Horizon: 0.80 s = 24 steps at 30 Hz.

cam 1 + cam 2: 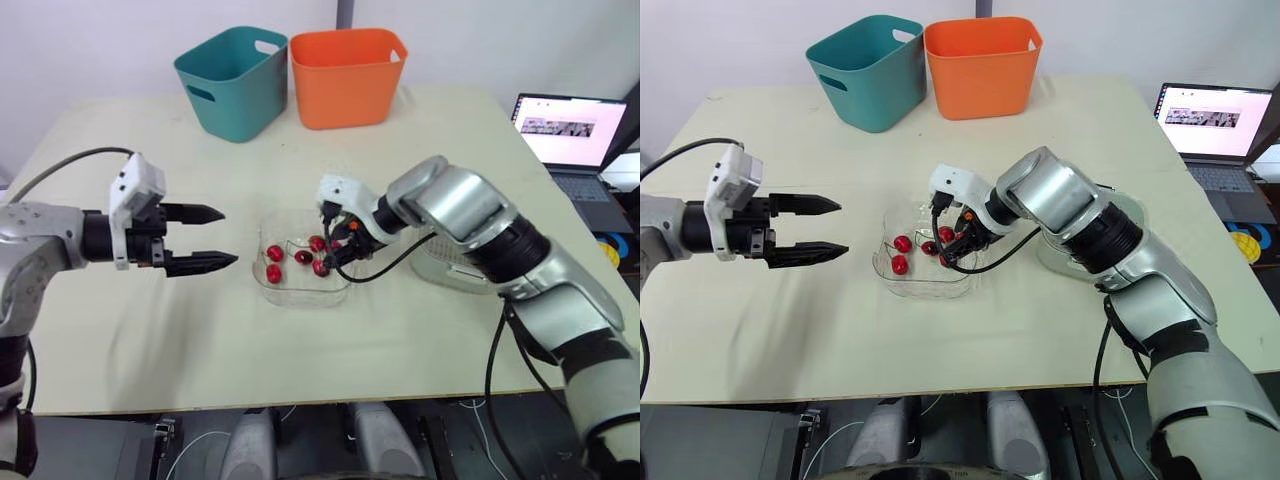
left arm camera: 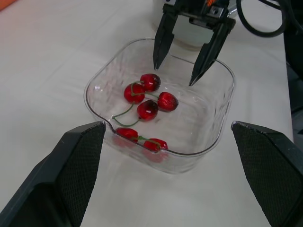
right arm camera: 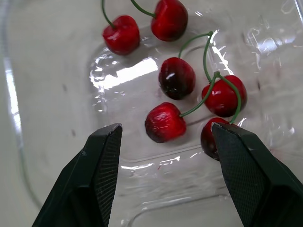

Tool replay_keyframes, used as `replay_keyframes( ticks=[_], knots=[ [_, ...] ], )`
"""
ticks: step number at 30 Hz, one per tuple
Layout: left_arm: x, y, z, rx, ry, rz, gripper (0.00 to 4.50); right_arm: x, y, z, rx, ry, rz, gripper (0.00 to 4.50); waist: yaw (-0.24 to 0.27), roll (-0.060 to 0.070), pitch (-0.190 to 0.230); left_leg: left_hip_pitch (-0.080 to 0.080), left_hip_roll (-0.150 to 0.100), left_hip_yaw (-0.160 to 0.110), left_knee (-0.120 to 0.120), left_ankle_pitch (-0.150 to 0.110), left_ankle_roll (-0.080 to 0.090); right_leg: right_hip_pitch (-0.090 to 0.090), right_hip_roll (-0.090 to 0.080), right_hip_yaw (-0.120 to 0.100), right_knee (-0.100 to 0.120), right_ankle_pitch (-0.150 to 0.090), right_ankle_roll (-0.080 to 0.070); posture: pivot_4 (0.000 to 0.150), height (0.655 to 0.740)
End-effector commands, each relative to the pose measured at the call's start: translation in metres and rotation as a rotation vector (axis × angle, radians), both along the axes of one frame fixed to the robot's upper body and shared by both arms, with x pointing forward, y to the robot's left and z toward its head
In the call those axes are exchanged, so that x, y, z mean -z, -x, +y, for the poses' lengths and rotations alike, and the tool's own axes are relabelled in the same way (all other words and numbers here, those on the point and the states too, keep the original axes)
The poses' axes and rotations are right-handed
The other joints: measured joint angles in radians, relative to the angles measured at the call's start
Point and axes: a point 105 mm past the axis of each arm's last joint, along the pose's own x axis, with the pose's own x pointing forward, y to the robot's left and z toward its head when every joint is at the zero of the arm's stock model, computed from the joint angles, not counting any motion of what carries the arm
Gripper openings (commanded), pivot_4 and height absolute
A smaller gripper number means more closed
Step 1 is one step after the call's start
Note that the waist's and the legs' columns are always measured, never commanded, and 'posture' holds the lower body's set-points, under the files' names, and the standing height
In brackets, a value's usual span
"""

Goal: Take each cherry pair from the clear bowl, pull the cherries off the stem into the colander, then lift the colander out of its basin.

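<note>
The clear bowl [image 1: 285,290] sits mid-table and holds several red cherries [image 1: 303,257] joined in pairs by green stems. My right gripper [image 1: 330,258] hangs open just above the bowl's right half, fingers pointing down at the cherries. In the right wrist view one cherry [image 3: 176,78] lies between the open fingers [image 3: 97,179], untouched. My left gripper [image 1: 228,237] is open, level with the table, a short way left of the bowl and aimed at it. The colander in its basin [image 1: 445,265] stands right of the bowl, mostly hidden behind my right arm.
A teal bin [image 1: 232,80] and an orange bin [image 1: 345,75] stand side by side at the table's far edge. An open laptop [image 1: 570,130] sits off the table's right side. Bare tabletop [image 1: 150,330] lies in front of the bowl.
</note>
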Motion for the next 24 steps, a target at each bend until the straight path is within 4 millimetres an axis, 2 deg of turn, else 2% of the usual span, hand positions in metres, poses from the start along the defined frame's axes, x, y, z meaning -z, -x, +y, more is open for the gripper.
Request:
replay_keyframes(
  ticks=[1,10,16,24],
  knots=[
    [-0.010,0.004,-0.008,0.027,0.009,-0.037,4.50,-0.010,-0.006,0.005,-0.040,0.054,-0.103,3.16,0.000,0.000,0.000,0.000,0.000,0.000,0.000,0.000,0.000,0.000,0.000,0.000,0.000,0.000,0.000,0.150,0.7400],
    [-0.008,0.003,-0.015,0.028,0.036,-0.048,4.50,-0.002,-0.011,0.015,-0.128,0.158,-0.187,3.16,-0.001,0.000,0.000,0.000,0.000,0.000,0.000,0.000,0.000,0.000,0.000,0.000,0.000,0.000,0.000,0.150,0.7400],
    [-0.006,0.000,-0.017,0.022,0.048,-0.064,4.50,-0.003,0.000,0.027,-0.123,0.107,-0.067,3.16,0.000,0.000,0.000,0.000,0.000,0.000,0.000,0.000,0.000,0.000,0.000,0.000,0.001,0.000,-0.001,0.150,0.7400],
    [-0.006,-0.005,-0.015,0.006,0.054,-0.091,4.50,0.008,0.003,0.027,-0.147,0.149,-0.008,3.16,0.000,0.000,0.000,0.000,0.000,0.000,0.000,0.000,0.000,0.000,0.000,0.000,0.001,0.001,-0.002,0.150,0.7400]
  ],
)
